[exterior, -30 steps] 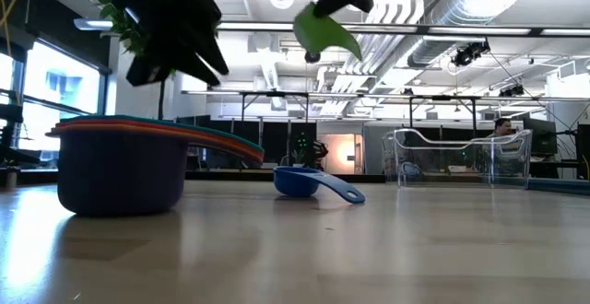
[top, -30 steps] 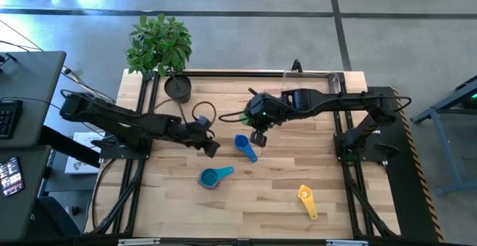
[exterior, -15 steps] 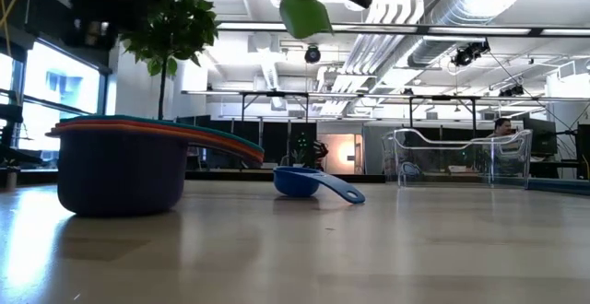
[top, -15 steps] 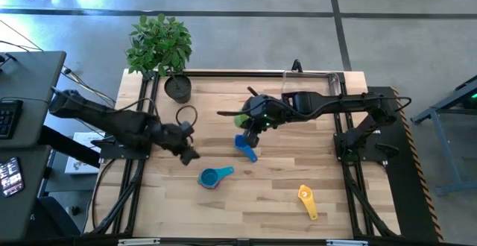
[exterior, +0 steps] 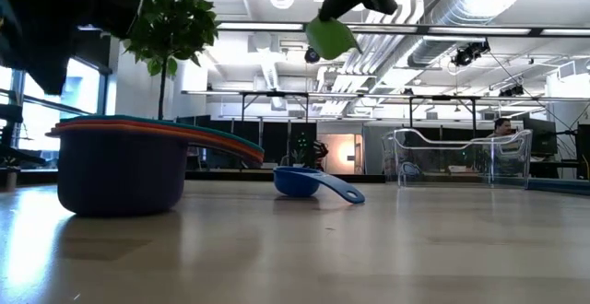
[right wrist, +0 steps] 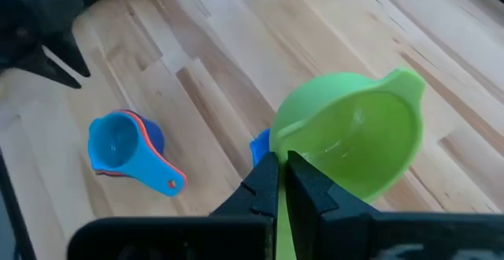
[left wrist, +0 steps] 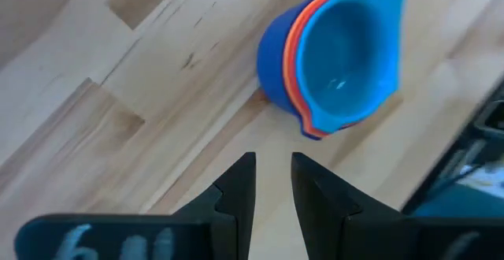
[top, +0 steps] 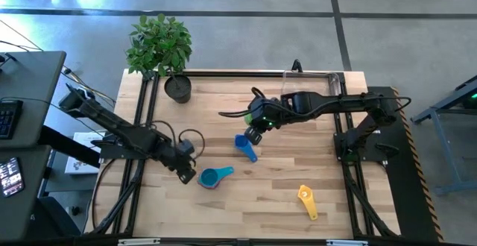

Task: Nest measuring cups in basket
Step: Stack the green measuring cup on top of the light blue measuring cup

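Observation:
My right gripper (top: 255, 134) hangs above the table's middle, shut on the green measuring cup (right wrist: 354, 142), just over the blue cup (top: 244, 146) that lies on its base. My left gripper (top: 186, 173) is open by a narrow gap and sits low beside a nested stack, teal on top over orange and a darker purple-blue cup (left wrist: 339, 55), (top: 215, 177). The yellow cup (top: 306, 201) lies alone toward the near right. The clear basket (top: 313, 80) stands at the far right edge. I see no red cup. My right gripper pinches the green cup at the edge of its bowl (right wrist: 285, 146), where the handle side meets the fingers (right wrist: 264, 183); the fingers hide part of the handle itself. It comes from above. The cup is lifted clear and hangs tilted below the gripper (exterior: 332, 35).
A black plant pot (top: 177, 88) with a leafy plant stands at the far left corner. The black frame rails (top: 145, 112) run along both sides of the table. Bare wood lies between the yellow cup and the stack.
My left gripper has moved toward the table's left and near edges and now sits low beside the nested stack. My right gripper has stayed above the blue cup, and the green cup has swung a little in its hold.

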Available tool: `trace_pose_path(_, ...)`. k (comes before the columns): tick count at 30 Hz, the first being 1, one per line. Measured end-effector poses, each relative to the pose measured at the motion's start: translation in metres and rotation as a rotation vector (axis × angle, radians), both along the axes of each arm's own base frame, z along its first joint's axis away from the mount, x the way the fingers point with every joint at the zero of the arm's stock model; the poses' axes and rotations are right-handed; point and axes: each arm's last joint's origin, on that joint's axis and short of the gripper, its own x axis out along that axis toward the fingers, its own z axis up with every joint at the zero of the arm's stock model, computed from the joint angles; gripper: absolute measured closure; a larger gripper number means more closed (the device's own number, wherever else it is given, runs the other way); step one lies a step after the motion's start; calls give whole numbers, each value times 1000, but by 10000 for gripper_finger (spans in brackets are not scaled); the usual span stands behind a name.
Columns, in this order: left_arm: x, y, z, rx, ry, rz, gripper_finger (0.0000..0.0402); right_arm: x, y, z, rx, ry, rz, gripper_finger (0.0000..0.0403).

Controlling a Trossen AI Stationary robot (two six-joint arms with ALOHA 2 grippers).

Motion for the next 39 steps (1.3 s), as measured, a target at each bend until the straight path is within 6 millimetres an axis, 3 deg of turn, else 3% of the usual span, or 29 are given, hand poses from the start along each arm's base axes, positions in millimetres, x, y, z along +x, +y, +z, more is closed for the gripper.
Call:
trace_pose_path(10, 17, -12, -36, 11, 150, -20, 328, -1, 2, -1, -3, 10, 5, 402)
trace_pose_path(19, 33, -15, -56, -16, 160, -12, 328, -2, 3, -1, -6, 23, 10, 402)
trace_pose_path(39, 61, -3, -63, -40, 10, 52, 328, -4, 13, -3, -10, 44, 35, 402)
